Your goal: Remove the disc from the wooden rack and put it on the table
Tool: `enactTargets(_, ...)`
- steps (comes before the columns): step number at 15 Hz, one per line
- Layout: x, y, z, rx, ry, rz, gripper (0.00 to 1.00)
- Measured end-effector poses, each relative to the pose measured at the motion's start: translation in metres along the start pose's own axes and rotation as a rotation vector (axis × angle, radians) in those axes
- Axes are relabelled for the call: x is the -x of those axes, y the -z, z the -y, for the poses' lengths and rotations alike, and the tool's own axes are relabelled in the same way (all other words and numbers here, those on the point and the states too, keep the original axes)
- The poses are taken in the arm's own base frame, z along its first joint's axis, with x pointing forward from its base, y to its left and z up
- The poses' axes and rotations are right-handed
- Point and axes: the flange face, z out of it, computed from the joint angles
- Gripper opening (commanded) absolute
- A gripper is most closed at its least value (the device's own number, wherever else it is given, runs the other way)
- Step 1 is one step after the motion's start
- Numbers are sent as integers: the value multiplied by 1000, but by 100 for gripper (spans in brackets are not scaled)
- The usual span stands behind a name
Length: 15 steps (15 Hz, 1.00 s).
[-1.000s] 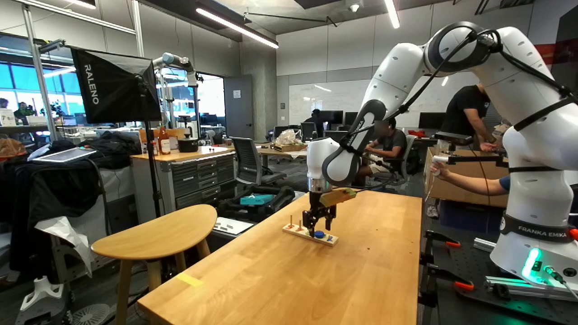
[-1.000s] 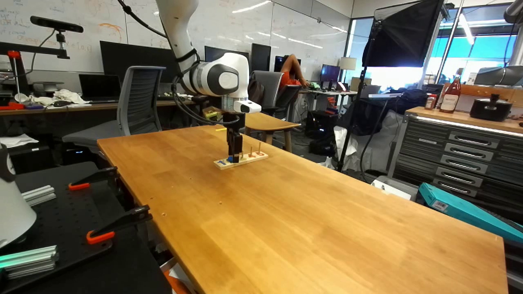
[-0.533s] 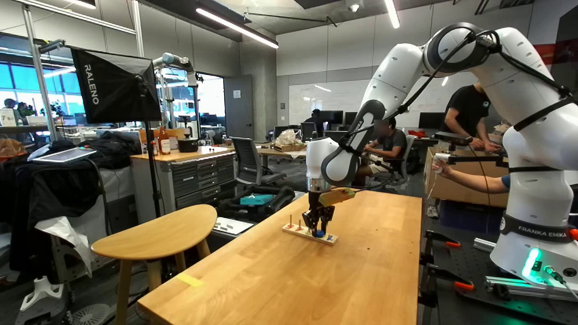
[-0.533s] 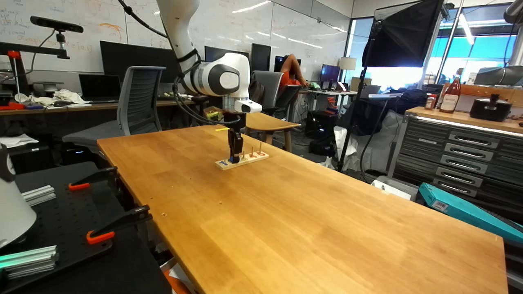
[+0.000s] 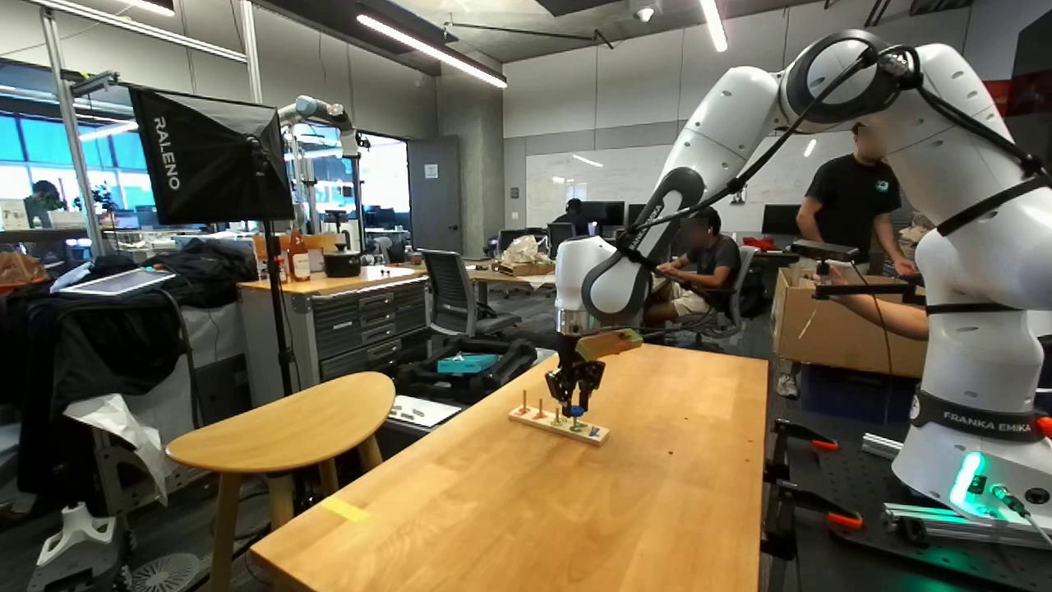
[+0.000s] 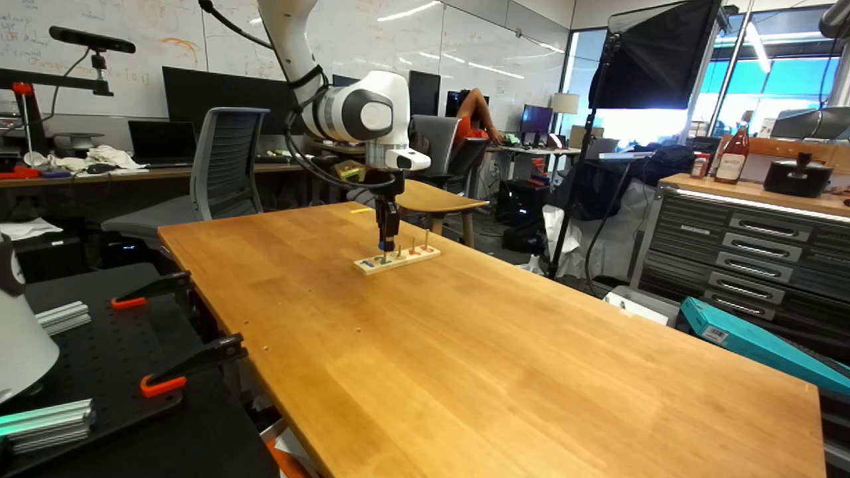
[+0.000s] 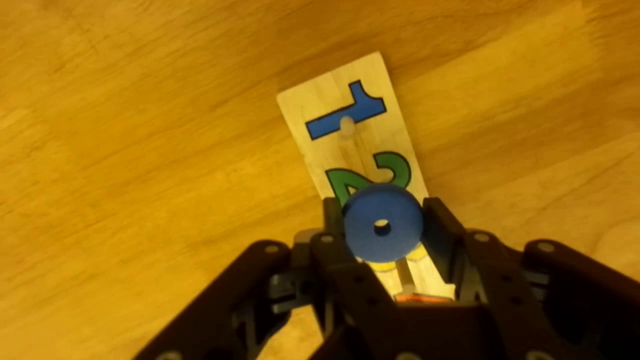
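While the Panda arm (image 5: 625, 288) bends down over the long wooden table (image 6: 498, 345), all eyes go to the Robotiq gripper (image 7: 384, 222): it's clamped on the small blue disc (image 7: 384, 205), one finger on either side of its rim! And the disc is up above the base of the wooden rack (image 7: 361, 143), round face toward us in the wrist view, centre hole (image 7: 382, 229) plain to see. Both exterior views put it right over the second peg (image 6: 384, 257), the one at the green numeral 2 (image 7: 401, 170), which the disc partly covers in the wrist view; whether it's clear of the peg's tip, I can't tell. The rack itself lies on the table, its blue numeral 1 (image 7: 327, 125) in plain sight with a pale peg (image 7: 347, 129) at its edge, taller pegs (image 5: 524, 401) lined up toward the other end. Behind the arm stands a person in a black T-shirt (image 5: 851, 201), another person (image 5: 717, 267) sits in an office chair (image 5: 745, 271), and a RALENO softbox (image 5: 209, 156) stands beyond the round-ended wooden side table (image 5: 288, 423).
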Motion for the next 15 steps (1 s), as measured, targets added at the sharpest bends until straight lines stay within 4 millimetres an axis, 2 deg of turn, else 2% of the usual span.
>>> enactTargets(2, -10, 20, -8, -7, -21, -13, 18)
enactTargets(4, -25, 33, -30, -2, -63, -24, 18)
enactTargets(6, -40, 33, -64, 18, -121, -26, 18)
enactTargets(8, -50, 23, -100, 40, -177, -14, 18)
enactTargets(9, -52, 16, -115, 50, -200, -3, 31)
enactTargets(10, -53, 9, -127, 58, -217, 9, 68)
enactTargets(11, -52, 2, -136, 65, -231, 20, 69)
enactTargets(13, -51, -6, -147, 74, -246, 35, 83)
enactTargets(15, -51, -5, -147, 73, -244, 37, 99)
